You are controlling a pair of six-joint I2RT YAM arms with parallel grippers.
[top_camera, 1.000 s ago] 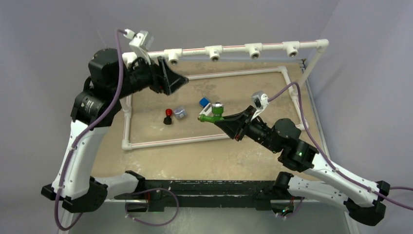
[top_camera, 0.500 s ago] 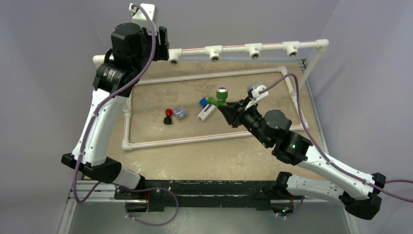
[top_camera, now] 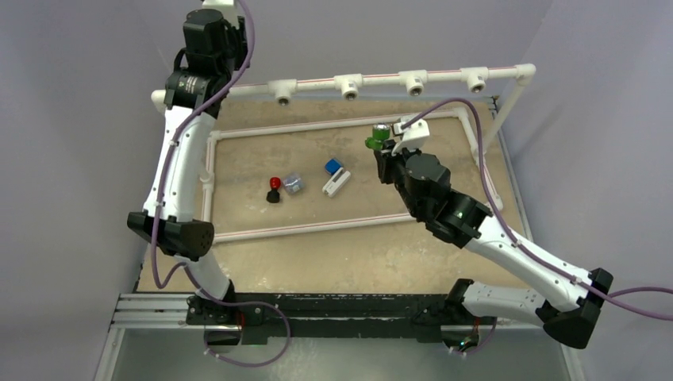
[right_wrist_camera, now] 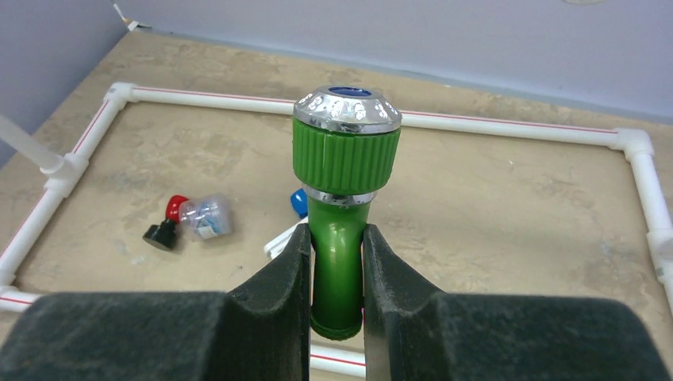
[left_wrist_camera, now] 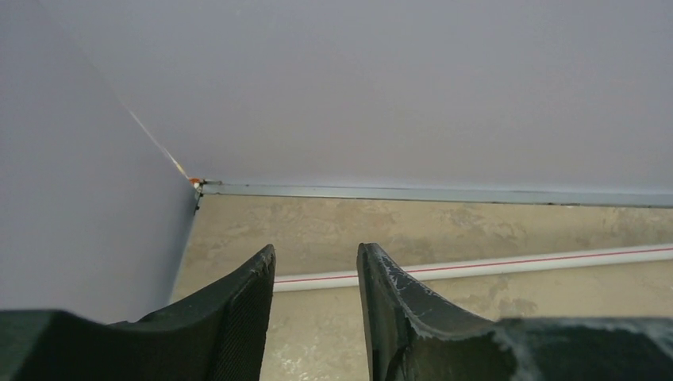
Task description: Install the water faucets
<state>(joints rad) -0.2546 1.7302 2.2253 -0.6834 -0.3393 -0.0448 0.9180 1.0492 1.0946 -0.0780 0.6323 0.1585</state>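
My right gripper (right_wrist_camera: pixel 336 238) is shut on the green faucet (right_wrist_camera: pixel 346 159), clamping its green body below the ribbed collar and chrome cap. From above, the green faucet (top_camera: pixel 379 135) hangs over the far right part of the floor frame, in front of the raised rail. The white faucet with a blue handle (top_camera: pixel 336 181) and the black faucet with a red knob (top_camera: pixel 274 190) lie on the table inside the frame. My left gripper (left_wrist_camera: pixel 316 258) is open with nothing between its fingers. It is held high at the far left corner, facing the back wall.
A raised white pipe rail (top_camera: pixel 381 78) with several tee fittings runs along the back. A rectangular white pipe frame (top_camera: pixel 317 125) lies on the tan table. A small clear plastic piece (top_camera: pixel 293 184) sits beside the black faucet. Walls close in at the back and left.
My right arm has carried the green faucet away, from mid-table toward the back rail. My left arm has swung back into the far left corner, its jaws narrowing.
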